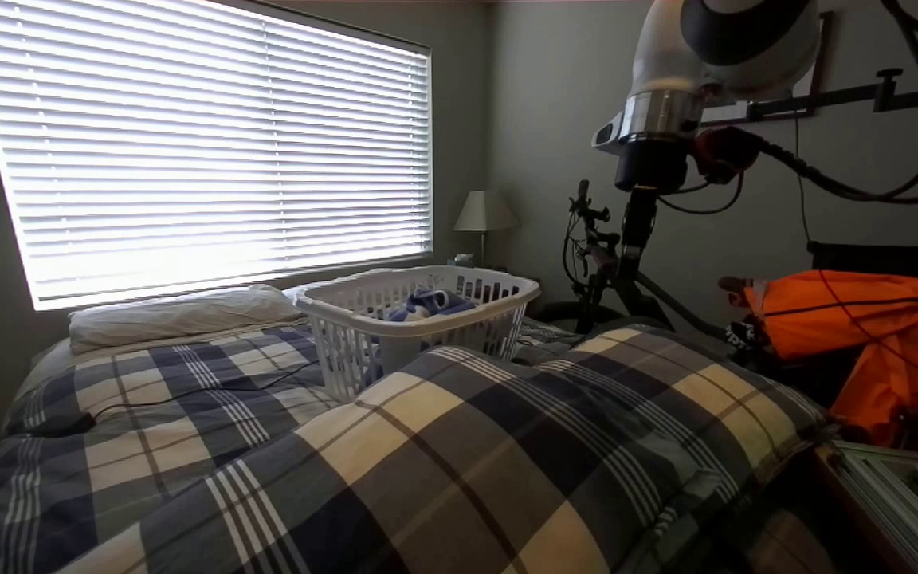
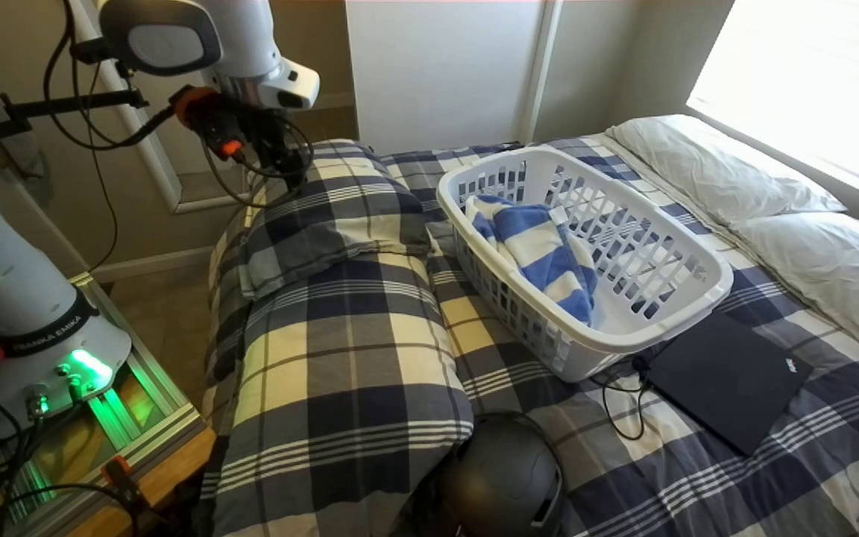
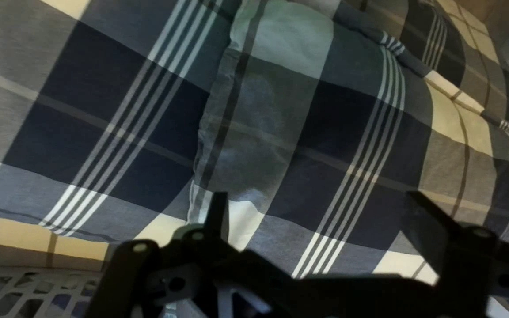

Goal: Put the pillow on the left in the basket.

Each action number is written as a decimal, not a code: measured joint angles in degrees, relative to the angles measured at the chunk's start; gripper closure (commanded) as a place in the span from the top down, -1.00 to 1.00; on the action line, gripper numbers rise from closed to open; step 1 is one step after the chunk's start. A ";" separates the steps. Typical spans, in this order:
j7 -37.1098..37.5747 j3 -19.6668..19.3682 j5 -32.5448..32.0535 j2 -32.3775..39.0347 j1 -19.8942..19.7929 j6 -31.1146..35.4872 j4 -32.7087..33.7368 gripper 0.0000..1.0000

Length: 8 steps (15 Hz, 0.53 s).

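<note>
The left plaid pillow [image 2: 347, 198] lies at the far end of the pillow row in an exterior view, its edge overlapping the twin plaid pillow [image 2: 347, 358]. It is the near pillow [image 1: 443, 454] in an exterior view. In the wrist view this pillow [image 3: 347, 145] lies beneath my fingers, with the twin [image 3: 82, 110] to its left. My gripper [image 3: 316, 194] is open and empty above the pillow, fingers pointing down; the gripper also shows in both exterior views [image 1: 629, 267] [image 2: 294, 180]. The white basket [image 2: 504, 280] stands beyond the pillows; its latticed side [image 3: 38, 282] shows at the wrist view's lower left.
A blue-and-white striped towel [image 2: 549, 246] lies in the basket. A black helmet [image 2: 504, 477] and a black laptop [image 2: 728, 380] with a cable lie on the bed. White pillows [image 2: 720, 164] lie by the window. A bicycle [image 1: 598, 263] and orange jacket [image 1: 849, 319] are near the arm's side.
</note>
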 measured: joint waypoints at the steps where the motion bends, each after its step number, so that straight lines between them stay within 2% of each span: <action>1: -0.87 -0.33 2.13 1.50 0.71 2.18 -0.22 1.00; 5: -5.91 -0.95 9.13 8.07 2.78 11.74 -0.62 1.00; 8: -13.08 -2.02 16.79 13.06 4.00 16.50 -0.55 1.00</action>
